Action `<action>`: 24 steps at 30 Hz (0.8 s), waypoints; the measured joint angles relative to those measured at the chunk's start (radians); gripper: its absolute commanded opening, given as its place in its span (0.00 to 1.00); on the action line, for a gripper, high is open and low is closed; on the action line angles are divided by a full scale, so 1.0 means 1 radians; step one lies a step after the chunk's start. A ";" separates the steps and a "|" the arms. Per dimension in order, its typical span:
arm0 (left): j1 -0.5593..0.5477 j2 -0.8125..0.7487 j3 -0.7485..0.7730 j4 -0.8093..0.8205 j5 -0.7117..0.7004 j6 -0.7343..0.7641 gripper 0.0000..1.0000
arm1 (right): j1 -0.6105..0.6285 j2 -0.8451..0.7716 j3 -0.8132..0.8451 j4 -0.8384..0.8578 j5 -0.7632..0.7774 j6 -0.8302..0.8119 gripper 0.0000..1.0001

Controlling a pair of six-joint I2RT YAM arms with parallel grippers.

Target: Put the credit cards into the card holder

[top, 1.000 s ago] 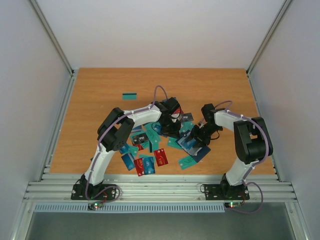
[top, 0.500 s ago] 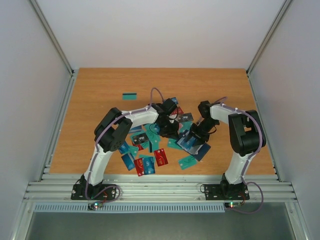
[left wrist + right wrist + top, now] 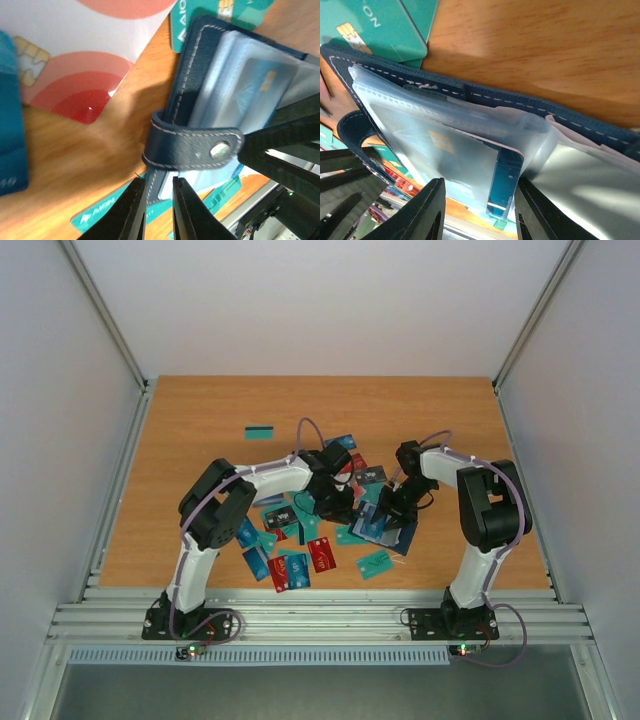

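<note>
**Jaws of both arms meet at the open card holder**

Jaws of the left gripper (image 3: pixel 158 181) stand nearly together, with only a thin slit between them. The navy cover edge of the card holder (image 3: pixel 388 530) sits at the mouth of that slit. Whether the fingers press on it cannot be told. Just above them in the left wrist view, the clasp tab (image 3: pixel 192 142) curls over the cover, its metal snap stud (image 3: pixel 220 149) facing the camera.

Jaws of the right gripper (image 3: pixel 479 185) stand apart, one finger on each side of the holder's clear sleeves (image 3: pixel 420 135). Both fingers lie close against the sleeves, but whether they squeeze them cannot be told. A gold chip (image 3: pixel 441 141) shows through one sleeve, and a blue card end (image 3: pixel 505 185) pokes out beside one finger.

From above, the card holder lies open on the wooden table (image 3: pixel 200 410), right of centre, under the right gripper, with the left gripper reaching in from its left. The credit cards (image 3: pixel 300 565) are scattered flat to its left and around it, in blue, teal, red and black, some overlapping. One teal card (image 3: pixel 260 431) lies alone, well apart toward the far left.
</note>
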 measured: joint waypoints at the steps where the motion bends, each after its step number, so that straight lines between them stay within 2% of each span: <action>1: 0.000 -0.010 0.005 -0.013 -0.013 0.008 0.20 | 0.000 -0.002 -0.005 0.005 -0.005 -0.004 0.38; 9: -0.006 -0.126 0.010 -0.073 -0.074 0.082 0.21 | 0.000 -0.008 -0.034 0.037 -0.044 -0.024 0.28; 17: -0.031 -0.113 0.010 -0.082 -0.055 0.130 0.21 | 0.000 -0.008 -0.055 0.067 -0.067 -0.034 0.16; 19: -0.035 -0.102 0.010 -0.082 -0.047 0.135 0.21 | 0.000 -0.007 -0.059 0.075 -0.076 -0.037 0.17; 22: -0.037 -0.082 0.010 -0.083 -0.042 0.140 0.21 | 0.000 0.000 -0.060 0.082 -0.097 -0.041 0.34; 24: -0.037 -0.069 0.010 -0.085 -0.044 0.143 0.21 | 0.000 0.002 -0.059 0.089 -0.118 -0.037 0.40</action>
